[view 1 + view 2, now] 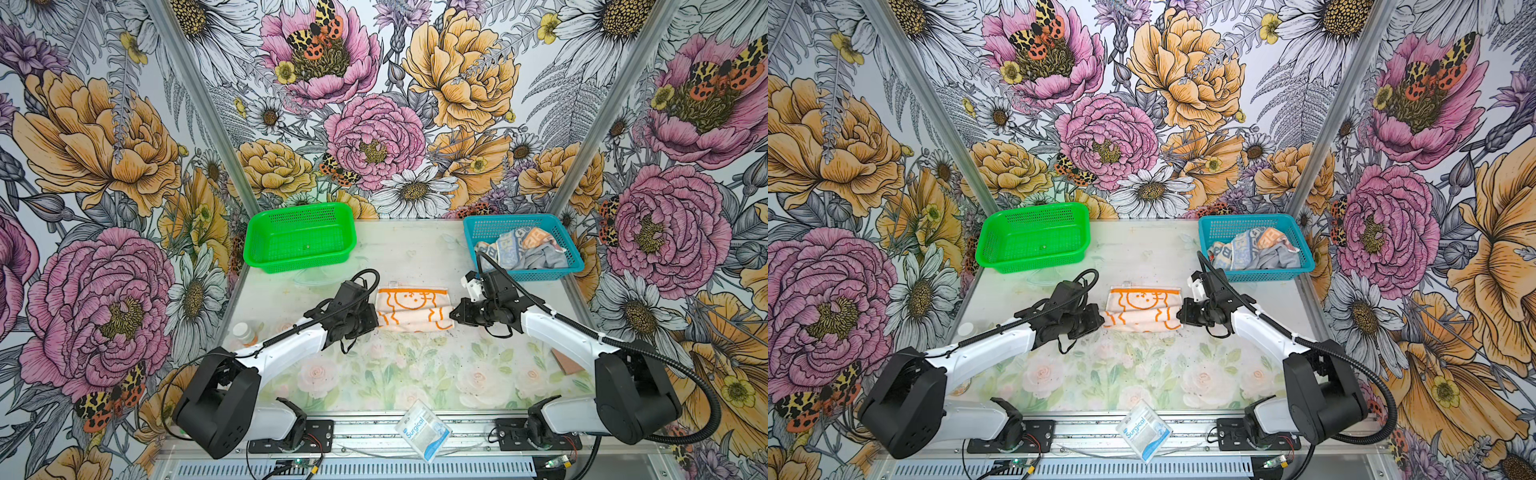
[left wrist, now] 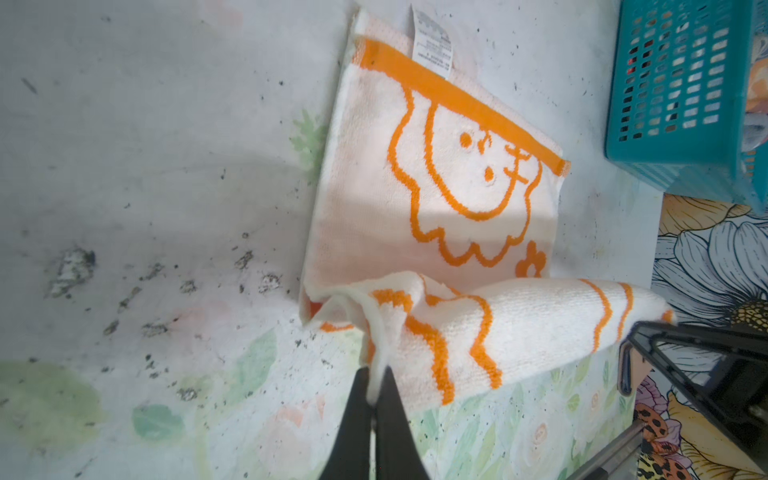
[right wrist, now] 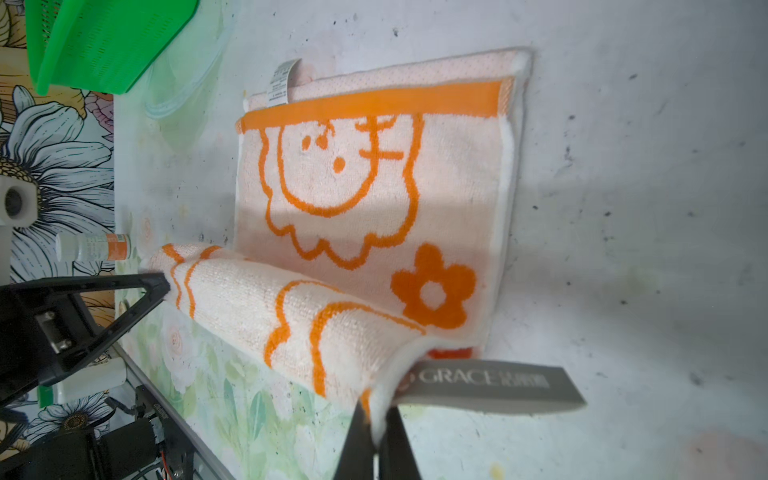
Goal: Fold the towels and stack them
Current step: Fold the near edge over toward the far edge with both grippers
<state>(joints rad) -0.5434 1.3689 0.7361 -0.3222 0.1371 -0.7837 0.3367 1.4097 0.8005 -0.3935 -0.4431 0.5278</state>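
Nearest you lies the Surgical packet (image 1: 423, 429), out of play at the front of the table (image 1: 415, 257). In both top views the cream towel (image 1: 413, 309) lies mid-table between the arms. The lettered towel (image 1: 1241, 249) and grey towel (image 1: 1281, 259) wait in the blue basket (image 1: 1266, 274). Both forearms reach low and inward, wrists turned toward the cloth's near corners.

In the left wrist view, the left gripper (image 2: 376, 376) is clamped on one near corner, with the hem lifted and rolled over. In the right wrist view, the right gripper (image 3: 374, 415) pinches the other corner beside the grey label (image 3: 486, 384). Carry both corners level toward the far edge, hem taut, and lay them down square.
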